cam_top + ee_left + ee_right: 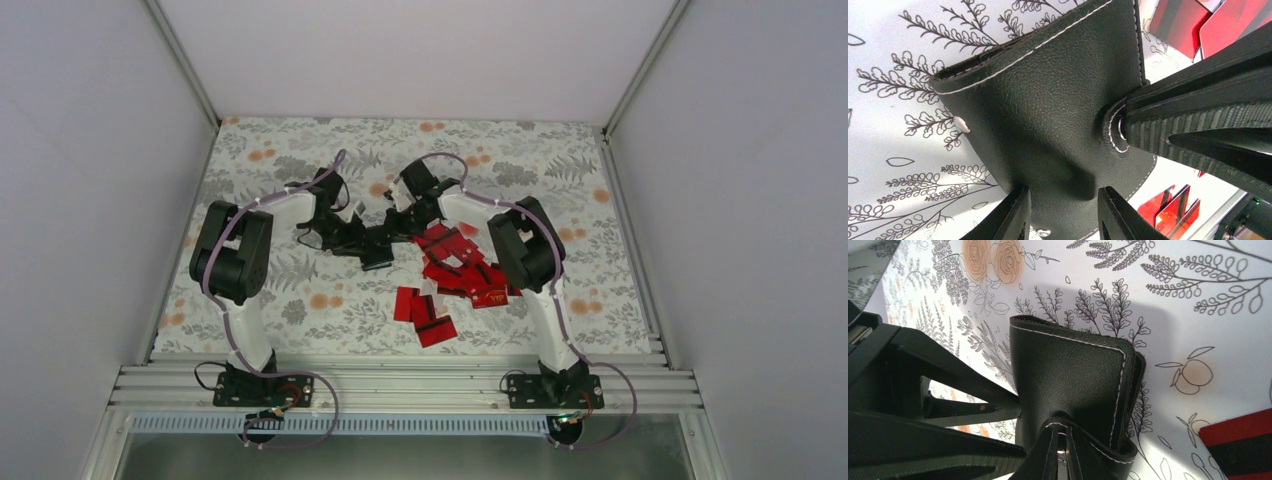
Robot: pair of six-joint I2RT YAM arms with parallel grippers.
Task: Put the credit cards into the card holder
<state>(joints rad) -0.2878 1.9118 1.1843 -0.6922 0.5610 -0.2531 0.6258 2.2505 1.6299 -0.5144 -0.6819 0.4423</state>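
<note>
At the wallet (1048,115) from both sides: left claw (1063,215) rests part open at its edge, right claw (1062,457) pinches its snap tab (1112,131). Wallet is just left of the red cards (455,270), mid-table (300,300).

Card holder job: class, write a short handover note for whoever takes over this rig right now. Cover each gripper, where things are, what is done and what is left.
The left gripper is part open at the lower edge of the card holder.
The right gripper is shut on its snap tab.
The credit cards lie in a loose red pile on the table by the right arm; none is gripped.
Done: both arms are at the folded holder.
Left: open it and load every card; none is seen inside.
</note>
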